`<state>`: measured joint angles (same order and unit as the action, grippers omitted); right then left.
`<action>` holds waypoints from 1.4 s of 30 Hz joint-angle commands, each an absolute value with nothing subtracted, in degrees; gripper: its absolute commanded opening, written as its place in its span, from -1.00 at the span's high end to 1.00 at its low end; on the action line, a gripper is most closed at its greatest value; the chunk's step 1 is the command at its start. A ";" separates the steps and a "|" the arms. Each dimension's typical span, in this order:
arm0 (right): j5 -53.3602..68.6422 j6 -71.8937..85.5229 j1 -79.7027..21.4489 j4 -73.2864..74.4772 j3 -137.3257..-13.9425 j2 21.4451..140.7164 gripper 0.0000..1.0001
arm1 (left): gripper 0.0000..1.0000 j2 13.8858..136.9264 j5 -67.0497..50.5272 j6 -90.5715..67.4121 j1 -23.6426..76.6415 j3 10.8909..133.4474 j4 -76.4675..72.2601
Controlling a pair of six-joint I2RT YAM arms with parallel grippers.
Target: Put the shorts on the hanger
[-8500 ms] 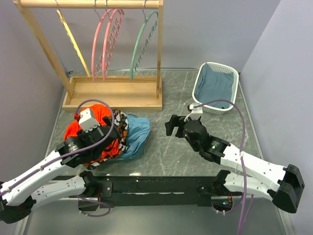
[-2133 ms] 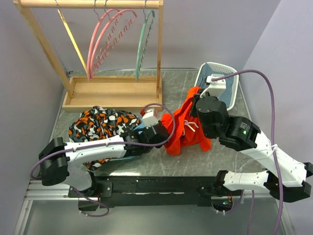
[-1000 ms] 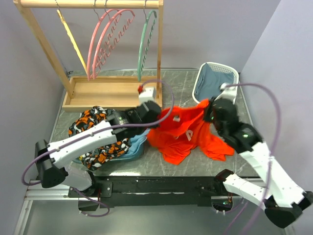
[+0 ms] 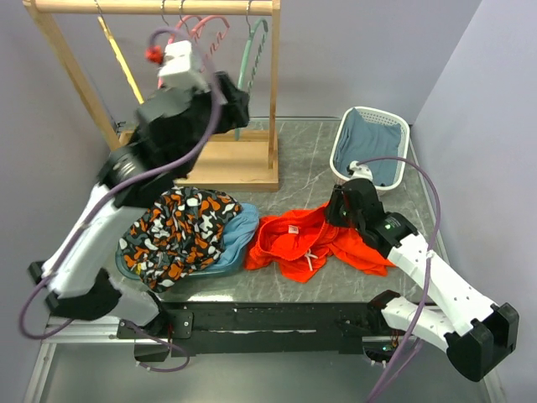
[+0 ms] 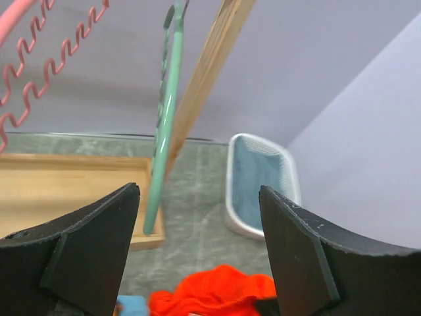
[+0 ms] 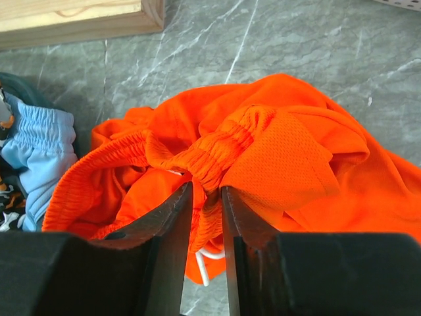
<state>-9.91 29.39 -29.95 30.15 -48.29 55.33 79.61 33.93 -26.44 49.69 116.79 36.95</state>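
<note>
1. The shorts (image 4: pixel 306 243) lie crumpled on the tabletop (image 4: pixel 294 168), at 3 o'clock of the patterned garment (image 4: pixel 172 231).
2. The right hand (image 6: pixel 207 194) pinches their waistband.
3. The hanger (image 5: pixel 164 125) hangs at their 11 o'clock; the left hand (image 5: pixel 198 191) gapes wide before it, empty.

Soft, even light from above is filling all 3 views, with no harsh glare. In the top view the left arm (image 4: pixel 159 126) is looking smeared by motion blur, and the marble table (image 4: pixel 302 168) is carrying only faint shadows. The fingers (image 5: pixel 85 257) of the left gripper (image 5: pixel 198 194) are looming dark and unfocused, while the shorts (image 6: pixel 283 158) are showing crisp, saturated mesh.
</note>
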 commanded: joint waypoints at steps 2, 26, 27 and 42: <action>-8.26 27.69 -29.71 30.41 -53.17 57.30 0.35 | -0.54 90.95 32.35 -14.08 45.89 126.81 39.99; -6.94 27.60 -29.79 30.32 -53.17 57.66 0.33 | 0.98 100.64 32.86 -7.48 37.62 124.99 26.64; -6.94 27.51 -29.79 30.32 -53.17 57.66 0.33 | 0.98 100.11 33.31 -7.04 37.62 124.28 25.50; -6.77 27.25 -30.06 29.18 -53.35 59.41 0.34 | 0.98 92.73 33.22 -2.73 37.62 118.57 19.07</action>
<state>-6.96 28.40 -29.95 30.87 -51.11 59.09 96.27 33.32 -3.95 37.63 118.61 23.77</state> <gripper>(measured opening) 0.332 0.162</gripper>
